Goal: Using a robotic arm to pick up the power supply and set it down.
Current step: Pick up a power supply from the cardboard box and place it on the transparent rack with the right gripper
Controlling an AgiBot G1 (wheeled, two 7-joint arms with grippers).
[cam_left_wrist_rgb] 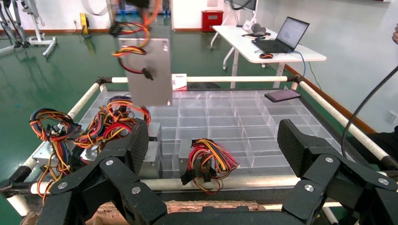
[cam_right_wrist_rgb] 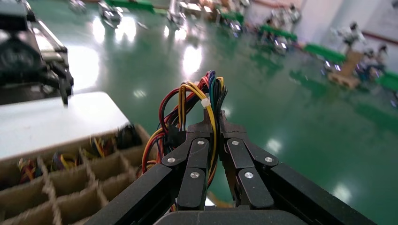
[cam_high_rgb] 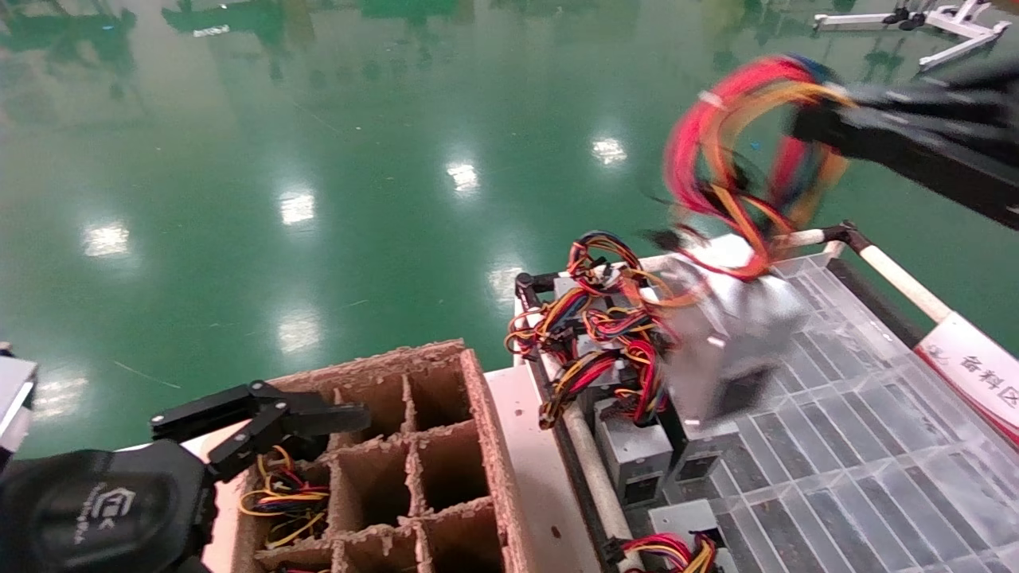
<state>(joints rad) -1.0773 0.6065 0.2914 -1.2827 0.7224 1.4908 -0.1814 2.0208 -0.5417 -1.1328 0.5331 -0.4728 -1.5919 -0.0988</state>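
My right claw is pinching the bundle of wires tight, up in the air. The power supply is hanging under my claw from those wires, with its long side pointing down, over the clear tray. The cardboard box with its open pockets is sitting to my left, so I think that is where it goes. My left claw is waiting spread wide near that box.
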